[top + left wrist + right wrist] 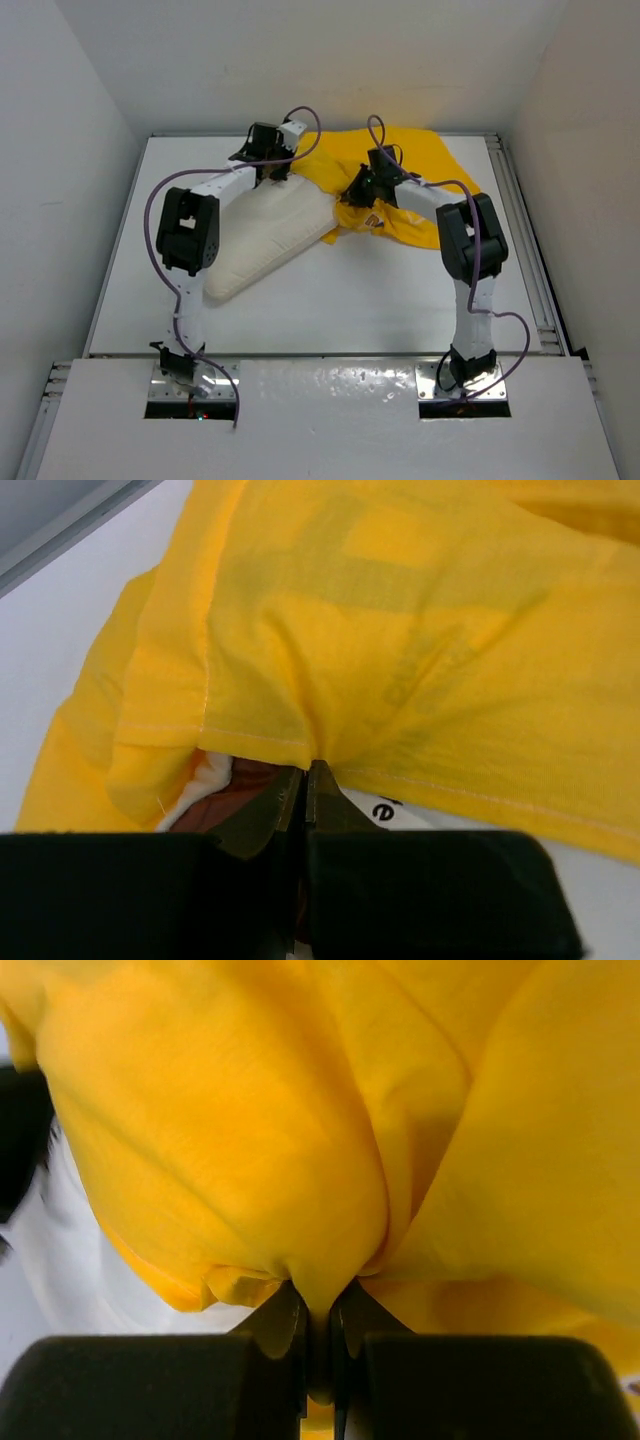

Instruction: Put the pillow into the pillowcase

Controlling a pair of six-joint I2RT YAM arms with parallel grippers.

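The yellow pillowcase (420,170) lies crumpled at the back middle of the table. The cream-white pillow (265,235) lies slanted to its left, its far end at the case's opening. My left gripper (283,172) is shut on the stitched hem of the pillowcase (400,630); a bit of white pillow (205,780) shows under the hem beside the fingers (330,805). My right gripper (357,190) is shut on a bunched fold of the pillowcase (250,1130), the cloth pinched between its fingers (280,1320).
The white table (330,310) is walled on three sides, with a metal rail (530,260) along its right edge. The two arm bases stand at the near edge.
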